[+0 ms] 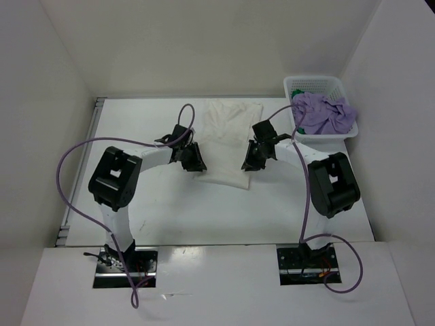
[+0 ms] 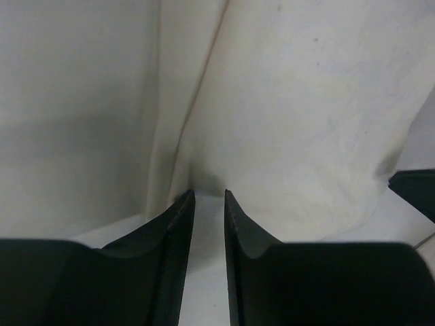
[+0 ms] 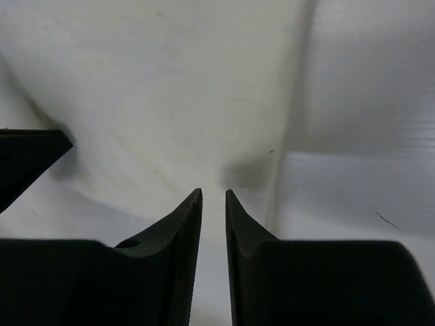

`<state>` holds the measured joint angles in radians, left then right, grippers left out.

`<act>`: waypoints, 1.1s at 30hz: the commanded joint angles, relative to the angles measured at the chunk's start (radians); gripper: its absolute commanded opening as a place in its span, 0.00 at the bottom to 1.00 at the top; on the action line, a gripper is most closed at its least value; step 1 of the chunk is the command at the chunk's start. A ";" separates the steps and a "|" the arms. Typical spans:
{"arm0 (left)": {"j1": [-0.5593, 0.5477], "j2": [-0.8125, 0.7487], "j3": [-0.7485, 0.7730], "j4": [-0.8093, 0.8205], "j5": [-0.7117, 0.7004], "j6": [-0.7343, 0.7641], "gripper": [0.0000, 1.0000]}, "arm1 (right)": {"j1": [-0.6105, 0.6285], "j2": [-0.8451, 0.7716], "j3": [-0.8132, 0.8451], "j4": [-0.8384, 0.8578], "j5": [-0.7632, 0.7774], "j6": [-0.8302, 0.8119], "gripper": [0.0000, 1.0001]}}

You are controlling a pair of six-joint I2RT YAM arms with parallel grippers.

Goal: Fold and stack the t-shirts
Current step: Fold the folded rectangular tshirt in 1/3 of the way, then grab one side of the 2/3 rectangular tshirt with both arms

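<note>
A white t-shirt (image 1: 228,139) lies folded into a long strip in the middle of the table. My left gripper (image 1: 194,163) sits at its near-left corner and my right gripper (image 1: 250,161) at its near-right corner. In the left wrist view the left gripper (image 2: 209,193) is open by a narrow gap, bare table showing between the fingers, tips at the edge of the white t-shirt (image 2: 292,115). The right gripper (image 3: 213,192) stands the same way over the white t-shirt (image 3: 170,95), holding nothing. A lilac-purple t-shirt (image 1: 325,114) is bunched in the basket, with a bit of green t-shirt (image 1: 297,93) beside it.
The white lattice basket (image 1: 314,79) stands at the back right corner of the table. White walls close in the table at the left, back and right. Each wrist view shows the other gripper's dark finger at its edge: right fingertip (image 2: 414,190), left fingertip (image 3: 27,153).
</note>
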<state>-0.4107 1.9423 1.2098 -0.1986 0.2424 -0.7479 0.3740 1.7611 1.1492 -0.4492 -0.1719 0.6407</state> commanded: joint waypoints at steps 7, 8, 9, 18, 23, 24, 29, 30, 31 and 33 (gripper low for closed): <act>0.000 -0.230 -0.410 0.050 0.031 -0.099 0.37 | 0.061 -0.057 -0.161 0.050 0.031 0.059 0.27; 0.000 -0.267 -0.430 0.050 0.044 -0.108 0.41 | 0.062 -0.086 -0.170 0.050 0.031 0.068 0.28; 0.000 -0.305 -0.455 0.039 0.057 -0.108 0.45 | 0.075 -0.107 -0.181 0.050 0.022 0.068 0.30; 0.010 -0.612 -0.504 -0.093 -0.043 -0.119 0.59 | 0.088 -0.290 -0.406 0.087 -0.038 0.172 0.47; 0.019 -0.534 -0.552 -0.047 -0.006 -0.110 0.59 | 0.131 -0.281 -0.427 0.106 -0.076 0.183 0.49; 0.019 -0.513 -0.552 -0.047 -0.006 -0.110 0.59 | 0.140 -0.281 -0.436 0.130 -0.087 0.183 0.49; 0.019 -0.465 -0.552 -0.006 0.014 -0.110 0.55 | 0.140 -0.224 -0.445 0.179 -0.098 0.183 0.50; 0.019 -0.448 -0.552 -0.005 0.023 -0.110 0.51 | 0.140 -0.213 -0.445 0.191 -0.098 0.183 0.47; 0.019 -0.436 -0.552 0.008 0.023 -0.110 0.49 | 0.140 -0.194 -0.445 0.191 -0.098 0.174 0.45; 0.019 -0.401 -0.540 0.019 0.037 -0.101 0.44 | 0.140 -0.181 -0.434 0.191 -0.098 0.174 0.33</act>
<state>-0.3904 1.4868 0.6632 -0.1997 0.2852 -0.8688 0.5064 1.5398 0.7136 -0.3012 -0.2844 0.8192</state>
